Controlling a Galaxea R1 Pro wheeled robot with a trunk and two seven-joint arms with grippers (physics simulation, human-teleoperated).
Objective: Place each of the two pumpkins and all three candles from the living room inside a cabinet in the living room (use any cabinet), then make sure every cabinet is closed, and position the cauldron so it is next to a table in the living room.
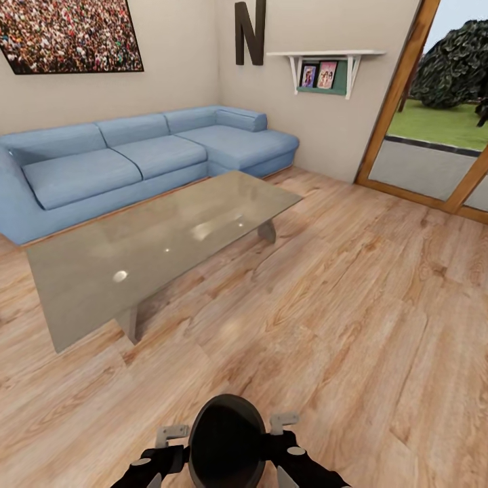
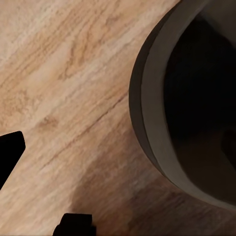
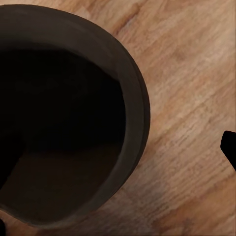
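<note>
Wooden flooring [image 1: 352,285] is stretching toward the glass table [image 1: 156,251] and blue sofa [image 1: 135,156], while the left gripper [image 1: 159,451] and right gripper [image 1: 288,444] are pressing the cauldron [image 1: 227,440] between them, each grip's closure unclear, apparently needing carrying forward and setting down beside that table.

cauldron [image 1: 227,440]: 1 | table [image 1: 102,271]: 1 | sofa [image 1: 135,159]: 1 | framed photos [image 1: 318,74]: 2

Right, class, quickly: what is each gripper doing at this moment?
Left gripper: pressed to the side of the cauldron, seemingly holding it; fingers' closure cannot be told.
Right gripper: the same on the cauldron's other side.
</note>
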